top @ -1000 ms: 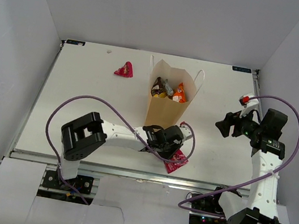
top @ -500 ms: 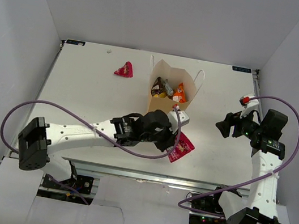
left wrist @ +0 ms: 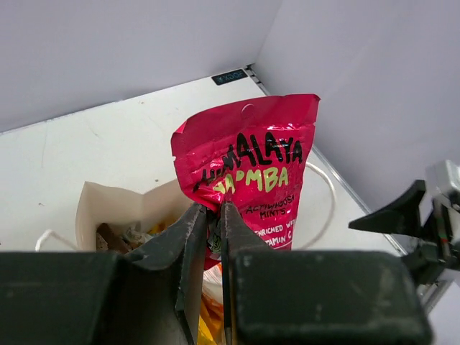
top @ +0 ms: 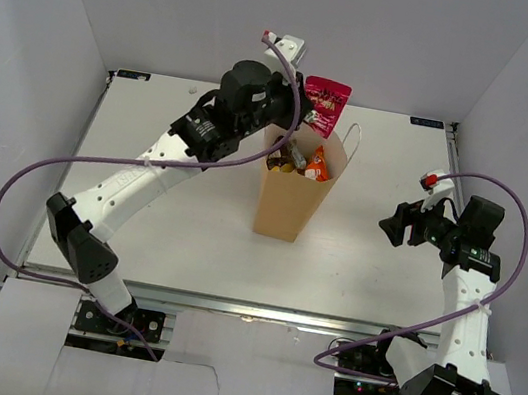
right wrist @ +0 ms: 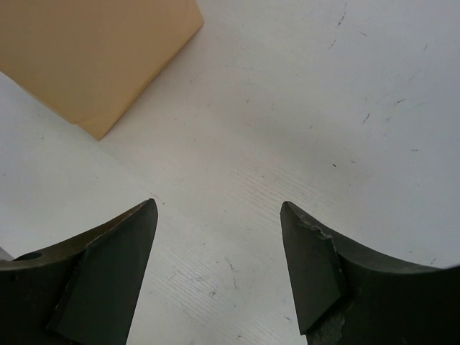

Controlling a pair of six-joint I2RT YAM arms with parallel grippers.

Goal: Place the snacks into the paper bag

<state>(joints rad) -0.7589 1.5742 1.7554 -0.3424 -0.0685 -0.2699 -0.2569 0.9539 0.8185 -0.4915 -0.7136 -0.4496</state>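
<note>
Magenta crinkly foil mint packet [top: 324, 104] hangs above the open mouth of the tall tan kraft paper bag [top: 291, 207]. It is pinched near its lower edge by the left gripper [top: 303, 115], whose jaws are almost closed. We note that a second ago it lay at the bag's near base. The right gripper [top: 394, 222] remains wide apart and empty, well right of the bag.

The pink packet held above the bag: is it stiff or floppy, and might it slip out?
Probably fairly stiff and light: the pink packet shows no droop though the left gripper pinches only one edge. Its glossy film may be slippery. It seems small enough for the mouth of the paper bag.
</note>
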